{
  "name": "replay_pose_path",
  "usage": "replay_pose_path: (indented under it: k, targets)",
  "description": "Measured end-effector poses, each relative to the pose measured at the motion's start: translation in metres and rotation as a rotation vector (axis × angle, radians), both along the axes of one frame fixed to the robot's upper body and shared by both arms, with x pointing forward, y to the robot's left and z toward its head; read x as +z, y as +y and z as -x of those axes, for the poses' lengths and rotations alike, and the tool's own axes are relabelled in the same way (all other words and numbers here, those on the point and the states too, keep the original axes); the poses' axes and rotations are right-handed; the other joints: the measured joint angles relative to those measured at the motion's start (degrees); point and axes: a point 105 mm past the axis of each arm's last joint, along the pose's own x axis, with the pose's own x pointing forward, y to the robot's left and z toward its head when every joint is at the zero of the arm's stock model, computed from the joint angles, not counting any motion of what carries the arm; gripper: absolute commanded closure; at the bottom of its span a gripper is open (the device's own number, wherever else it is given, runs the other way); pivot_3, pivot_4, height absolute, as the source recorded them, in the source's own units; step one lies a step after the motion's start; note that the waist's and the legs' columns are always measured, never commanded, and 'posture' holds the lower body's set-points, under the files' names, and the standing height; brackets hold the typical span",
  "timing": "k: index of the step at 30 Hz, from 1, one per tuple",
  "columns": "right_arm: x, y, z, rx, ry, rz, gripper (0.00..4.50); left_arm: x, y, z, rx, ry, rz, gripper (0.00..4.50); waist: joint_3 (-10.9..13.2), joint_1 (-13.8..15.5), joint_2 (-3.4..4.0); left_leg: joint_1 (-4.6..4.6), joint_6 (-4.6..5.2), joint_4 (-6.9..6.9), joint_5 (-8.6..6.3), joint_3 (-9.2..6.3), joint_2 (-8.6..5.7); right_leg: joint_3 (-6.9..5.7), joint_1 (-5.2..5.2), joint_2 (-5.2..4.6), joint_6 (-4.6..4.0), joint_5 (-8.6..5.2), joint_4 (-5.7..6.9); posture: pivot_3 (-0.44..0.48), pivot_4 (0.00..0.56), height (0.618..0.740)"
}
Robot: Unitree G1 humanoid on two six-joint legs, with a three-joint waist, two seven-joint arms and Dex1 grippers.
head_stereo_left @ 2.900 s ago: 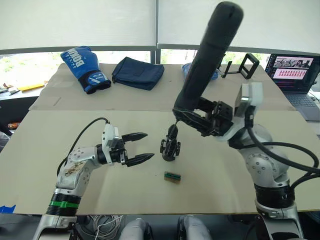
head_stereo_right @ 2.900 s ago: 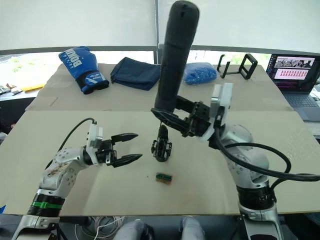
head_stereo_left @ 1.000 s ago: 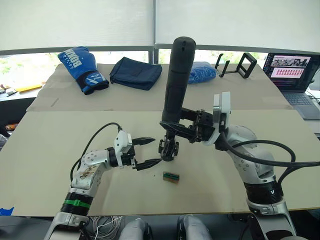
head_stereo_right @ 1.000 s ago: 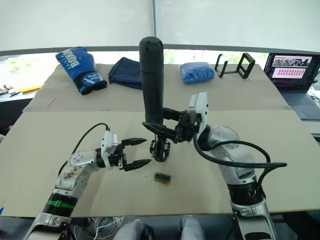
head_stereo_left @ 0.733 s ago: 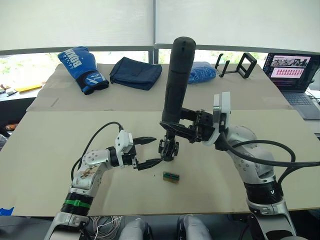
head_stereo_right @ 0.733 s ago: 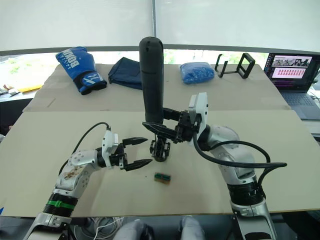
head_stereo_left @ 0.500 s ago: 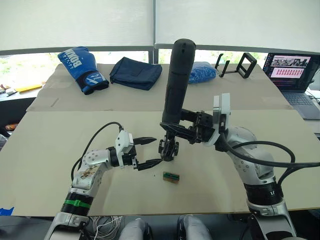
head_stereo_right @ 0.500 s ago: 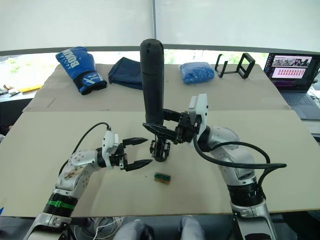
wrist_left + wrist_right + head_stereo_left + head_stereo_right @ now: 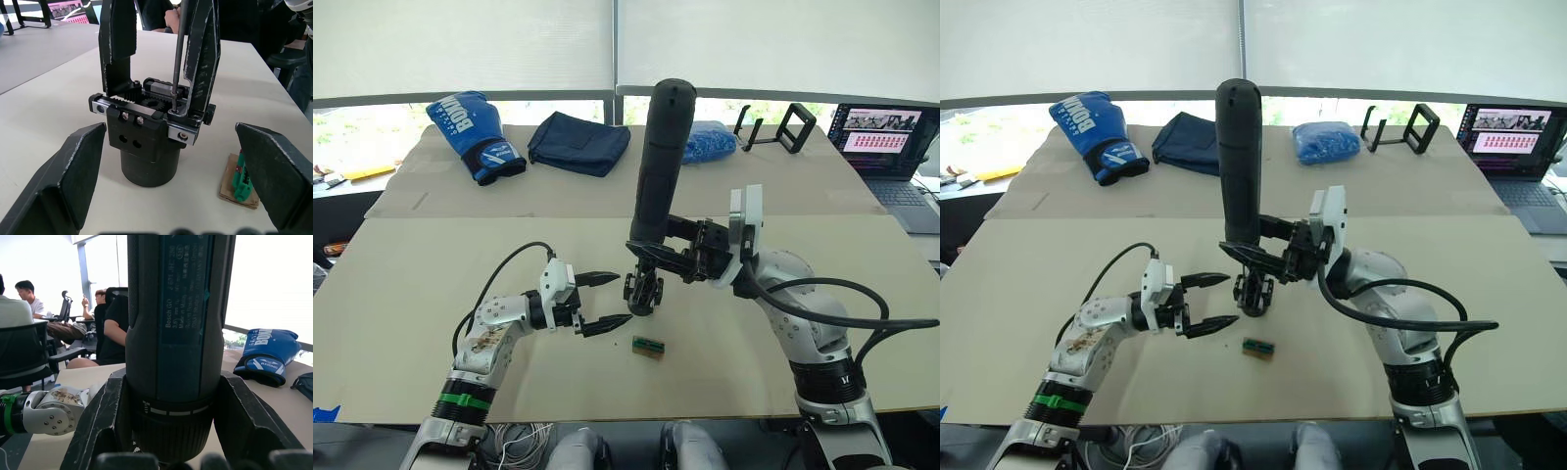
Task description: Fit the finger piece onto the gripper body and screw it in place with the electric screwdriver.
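Right gripper [image 9: 690, 262] jaws clamp the electric screwdriver [image 9: 656, 166], bit down on the gripper body [image 9: 643, 292] mid-table. Left gripper [image 9: 602, 302] jaws spread, just beside it. Keep the driver upright, press straight down, brace the body.

On my table [image 9: 401, 294] a small green-and-brown block [image 9: 650, 346] lay flat. On the far table I noted a blue boxing glove [image 9: 473, 134], a folded navy cloth [image 9: 581, 142], a blue mesh bundle [image 9: 1329, 140] and two black stands [image 9: 781, 126]. A laptop [image 9: 891, 140] sat open at far right. Seated people [image 9: 110, 328] were in the room.
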Motion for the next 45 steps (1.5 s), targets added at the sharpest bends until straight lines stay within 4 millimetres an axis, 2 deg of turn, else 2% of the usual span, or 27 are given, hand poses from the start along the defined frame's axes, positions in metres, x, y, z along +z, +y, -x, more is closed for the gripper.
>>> replay_pose_path:
  k: [19, 29, 45]
  targets:
    - [-0.002, 0.002, -0.001, -0.009, -0.009, 0.014, 2.59, -0.007, 0.002, 0.000, 0.008, -0.005, -0.007, 0.00, 0.0, 0.0, 0.00, 0.01, -0.01, 0.00, 0.00, 0.00, 0.00, 0.00, 0.00, 0.00, 0.00, 0.00, 0.01, 0.000, 0.150, 0.740]
    - [-0.005, 0.002, 0.000, -0.011, -0.002, 0.022, 2.59, -0.021, -0.002, -0.008, 0.052, 0.005, -0.064, 0.00, 0.0, 0.0, 0.00, 0.02, -0.01, 0.01, 0.01, 0.00, -0.01, 0.00, 0.00, 0.00, 0.00, 0.00, 0.03, 0.000, 0.150, 0.740]
    - [-0.005, 0.003, 0.000, -0.013, -0.011, 0.024, 2.59, -0.031, -0.033, -0.027, 0.033, 0.031, -0.122, 0.00, 0.0, 0.0, 0.00, 0.02, 0.00, 0.01, 0.01, -0.01, -0.03, 0.00, 0.02, 0.02, 0.00, 0.00, 0.04, 0.000, 0.150, 0.740]
